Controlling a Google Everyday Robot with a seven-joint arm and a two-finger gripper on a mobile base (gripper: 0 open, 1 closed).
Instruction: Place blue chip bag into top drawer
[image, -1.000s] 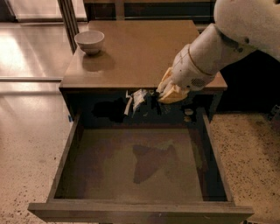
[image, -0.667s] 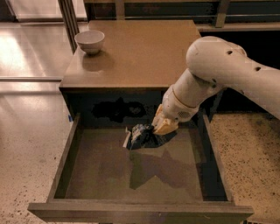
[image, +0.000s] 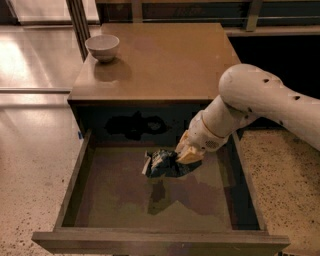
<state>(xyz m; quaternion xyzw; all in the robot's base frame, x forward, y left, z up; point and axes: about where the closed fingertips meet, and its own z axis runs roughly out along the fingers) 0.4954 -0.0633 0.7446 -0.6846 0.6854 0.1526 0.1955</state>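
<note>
The blue chip bag is crumpled, dark navy with white patches, and hangs inside the open top drawer, a little above its flat bottom near the back middle. My gripper reaches down from the right on a white arm and is shut on the bag's right end. A shadow of the bag lies on the drawer bottom just in front of it.
A white round bowl stands on the back left of the brown cabinet top. Shiny floor lies to the left, speckled floor to the right. A dark railing runs behind the cabinet.
My gripper has carried the bag from the cabinet's front edge down into the drawer and lower toward its bottom.
</note>
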